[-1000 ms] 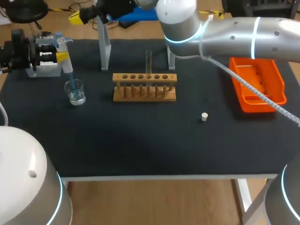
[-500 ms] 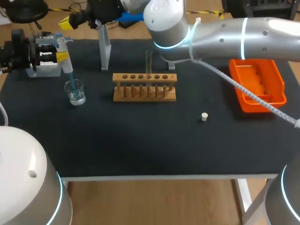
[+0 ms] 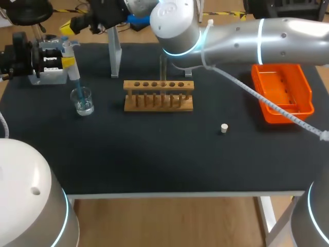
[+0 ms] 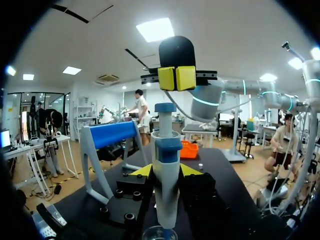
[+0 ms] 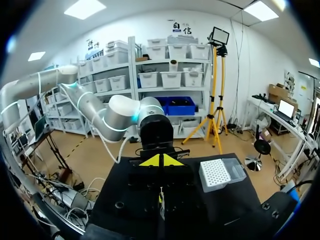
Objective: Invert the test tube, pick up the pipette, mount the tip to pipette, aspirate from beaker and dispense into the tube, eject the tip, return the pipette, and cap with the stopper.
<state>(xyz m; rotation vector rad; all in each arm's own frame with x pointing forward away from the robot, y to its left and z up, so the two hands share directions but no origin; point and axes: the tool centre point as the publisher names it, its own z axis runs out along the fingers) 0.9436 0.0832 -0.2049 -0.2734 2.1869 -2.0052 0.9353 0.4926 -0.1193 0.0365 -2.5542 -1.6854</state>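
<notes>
My left gripper is shut on the blue and white pipette at the table's far left. In the left wrist view the pipette stands upright between the yellow fingertips, its tip reaching down into the glass beaker. My right gripper is shut and empty, hanging just above the pipette's plunger; in the head view the right gripper is at the back left. The test tube stands upright in the wooden rack. The white stopper lies on the mat.
An orange tray sits at the right edge. The pipette stand stands behind the rack, left of the tube. A white tip box lies beside my left arm. My right arm spans the back of the table above the rack.
My right arm has swung to the left along the back of the table, bringing its shut gripper over the pipette's top. The left arm, pipette and beaker have stayed put.
</notes>
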